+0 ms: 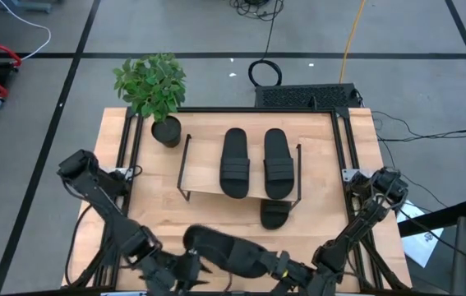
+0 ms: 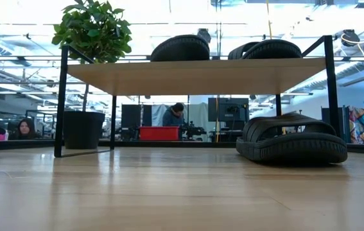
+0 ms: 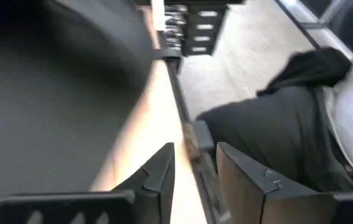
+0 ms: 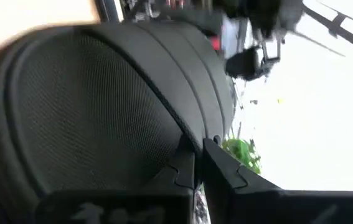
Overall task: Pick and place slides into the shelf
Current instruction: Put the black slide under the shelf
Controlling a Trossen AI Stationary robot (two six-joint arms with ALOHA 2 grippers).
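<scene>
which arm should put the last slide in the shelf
Right: the right gripper has its jaws shut on the loose black ribbed-strap slide, while the left gripper beside it is open and empty.

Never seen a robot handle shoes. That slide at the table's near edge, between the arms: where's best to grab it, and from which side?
Probably the strap's edge, from an open end. The slide is broad and rounded, but its arched strap offers a thin rim to pinch; the right gripper is shut on just that.
</scene>
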